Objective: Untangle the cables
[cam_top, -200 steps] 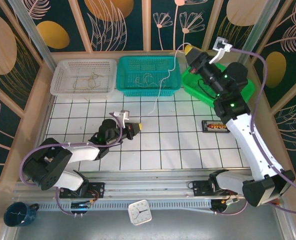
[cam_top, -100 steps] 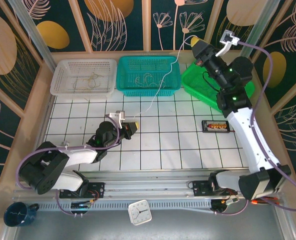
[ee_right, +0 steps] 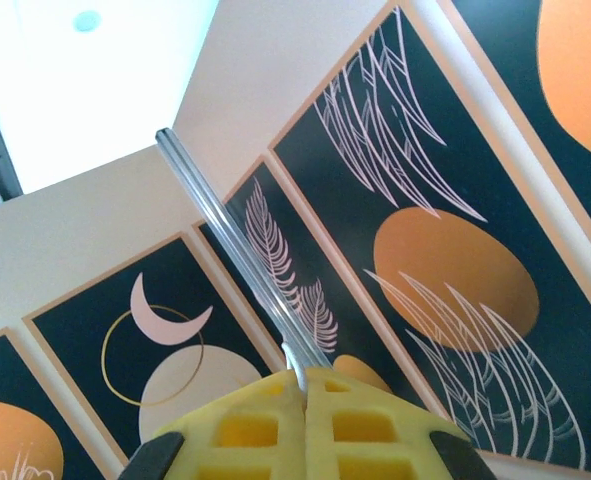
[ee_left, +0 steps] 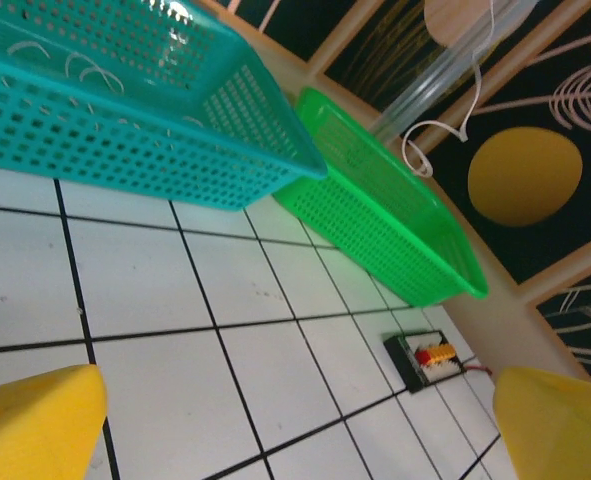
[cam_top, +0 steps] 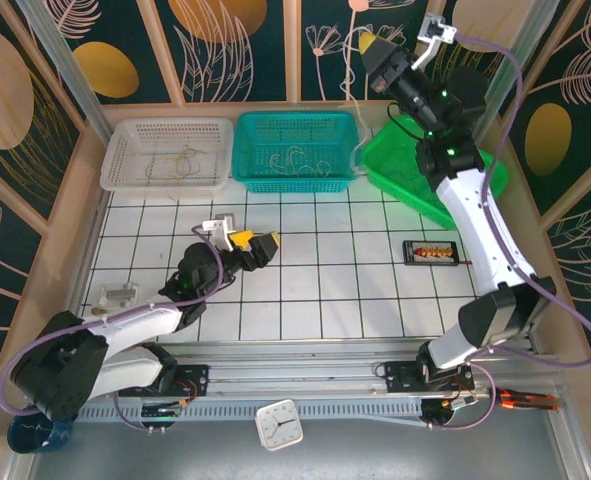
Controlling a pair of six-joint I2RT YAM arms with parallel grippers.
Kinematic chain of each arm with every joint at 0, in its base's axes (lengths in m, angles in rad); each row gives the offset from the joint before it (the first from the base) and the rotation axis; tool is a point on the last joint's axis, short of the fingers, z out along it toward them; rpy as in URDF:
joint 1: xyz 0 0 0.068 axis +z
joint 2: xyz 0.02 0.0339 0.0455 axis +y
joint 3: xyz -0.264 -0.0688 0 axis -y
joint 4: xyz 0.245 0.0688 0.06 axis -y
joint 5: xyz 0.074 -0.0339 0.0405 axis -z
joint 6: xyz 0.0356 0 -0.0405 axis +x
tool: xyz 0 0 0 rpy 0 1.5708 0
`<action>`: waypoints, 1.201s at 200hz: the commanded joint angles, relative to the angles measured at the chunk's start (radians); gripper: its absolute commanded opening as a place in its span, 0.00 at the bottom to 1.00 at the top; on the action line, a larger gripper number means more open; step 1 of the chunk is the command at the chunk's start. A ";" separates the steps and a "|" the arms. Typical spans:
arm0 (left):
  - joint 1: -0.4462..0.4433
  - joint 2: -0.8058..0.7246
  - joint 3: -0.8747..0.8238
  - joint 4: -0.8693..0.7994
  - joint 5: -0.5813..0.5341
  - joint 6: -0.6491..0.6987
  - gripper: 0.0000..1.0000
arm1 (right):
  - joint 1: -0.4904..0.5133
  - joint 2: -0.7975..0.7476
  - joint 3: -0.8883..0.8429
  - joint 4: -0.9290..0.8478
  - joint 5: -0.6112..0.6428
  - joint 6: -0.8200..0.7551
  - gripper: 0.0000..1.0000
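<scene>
Tiles (cam_top: 375, 300) hold three baskets at the far edge, with loose cables (cam_top: 295, 155) lying in the teal basket (cam_top: 295, 184) and white basket (cam_top: 165, 185). High above the far wall the right gripper (cam_top: 368, 46) pinches a whitish cable (ee_right: 293, 362) that hangs near the green basket (cam_top: 415, 195), while the left gripper (cam_top: 256, 243) hovers low over the tiles, opened wide.

The table (cam_top: 355, 290) was white tile ruled with a black grid. One basket (cam_top: 165, 124) was white, one teal (cam_top: 295, 116) and one bright green (cam_top: 390, 172), all of fine perforated mesh. The wall panels (cam_top: 65, 60) were dark blue-green with orange discs and pale line-drawn leaves. The pads (ee_left: 35, 425) of the left gripper (cam_top: 254, 242) and those of the right gripper (ee_right: 305, 400) were yellow, and the thin cable (ee_right: 293, 365) was whitish.
</scene>
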 commanded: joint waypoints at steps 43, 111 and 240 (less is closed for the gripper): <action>0.000 -0.159 -0.050 -0.125 -0.118 -0.019 0.99 | 0.002 0.259 0.308 0.033 -0.039 0.004 0.00; 0.001 -0.298 -0.098 -0.187 -0.168 -0.056 0.99 | 0.005 0.527 0.477 0.060 -0.036 0.028 0.00; 0.001 -0.340 -0.088 -0.206 -0.183 -0.070 0.99 | 0.042 0.540 -0.007 0.056 -0.011 -0.083 0.99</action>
